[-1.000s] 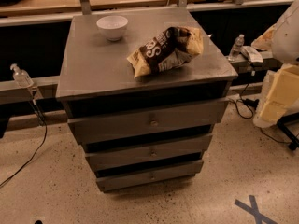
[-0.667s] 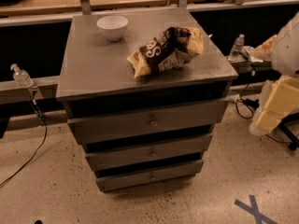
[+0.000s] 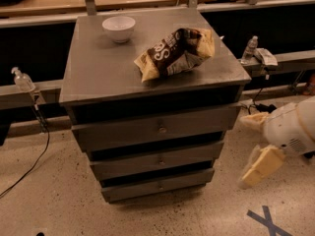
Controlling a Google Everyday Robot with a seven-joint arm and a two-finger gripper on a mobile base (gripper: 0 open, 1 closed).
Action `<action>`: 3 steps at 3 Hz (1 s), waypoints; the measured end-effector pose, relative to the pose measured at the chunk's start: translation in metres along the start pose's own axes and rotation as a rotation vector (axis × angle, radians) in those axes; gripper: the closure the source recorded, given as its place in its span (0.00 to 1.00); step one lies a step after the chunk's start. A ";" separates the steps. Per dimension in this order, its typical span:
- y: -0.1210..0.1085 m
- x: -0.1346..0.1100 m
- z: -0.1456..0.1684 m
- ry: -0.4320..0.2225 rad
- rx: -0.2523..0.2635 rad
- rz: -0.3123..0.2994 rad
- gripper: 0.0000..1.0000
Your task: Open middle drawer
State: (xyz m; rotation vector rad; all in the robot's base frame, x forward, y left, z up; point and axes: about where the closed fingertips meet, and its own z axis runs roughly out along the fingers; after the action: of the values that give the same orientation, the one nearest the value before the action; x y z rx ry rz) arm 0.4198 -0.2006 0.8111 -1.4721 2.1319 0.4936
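Observation:
The grey cabinet [image 3: 98,73] has three drawer fronts, each with a small round knob. The middle drawer [image 3: 128,163] is the mid-sized front, with its knob [image 3: 160,160] at its centre, and it looks shut. The taller top drawer [image 3: 123,131] and the narrow bottom drawer [image 3: 147,187] also look shut. My gripper [image 3: 252,146] is to the right of the cabinet, apart from it. Its two cream fingers [image 3: 260,167] are spread open and empty. The white arm housing [image 3: 293,129] is behind it.
A white bowl [image 3: 118,28] and a crumpled chip bag [image 3: 174,52] lie on the cabinet top. Clear bottles stand on the rail at left [image 3: 22,80] and at right [image 3: 249,49]. A cable [image 3: 42,146] trails on the speckled floor, and blue tape [image 3: 268,220] marks the floor at lower right.
My arm and gripper have moved down and left, from beside the cabinet top to beside the drawers. The cabinet and the things on it have not moved.

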 end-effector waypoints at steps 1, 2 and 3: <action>0.003 0.000 0.018 -0.044 -0.055 0.025 0.00; 0.003 0.000 0.018 -0.044 -0.055 0.024 0.00; -0.003 0.001 0.031 -0.042 -0.023 0.011 0.00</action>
State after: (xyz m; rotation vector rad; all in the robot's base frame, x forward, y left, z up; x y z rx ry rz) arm 0.4287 -0.1853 0.7853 -1.4510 2.1093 0.5494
